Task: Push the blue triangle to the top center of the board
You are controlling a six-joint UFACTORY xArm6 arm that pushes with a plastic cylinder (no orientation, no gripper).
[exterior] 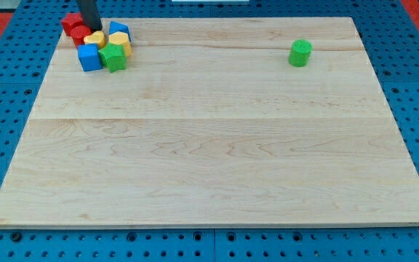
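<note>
The blue triangle sits just to the view's right of my tip, in the cluster at the table's top left corner. We have no pincer here, only the rod, so there is nothing to open or close. Touching the triangle is a yellow block; a blue cube and red blocks crowd around our tip. A green cylinder stands well apart, rightward. We judge the rod is placed left to shove rightward.
</note>
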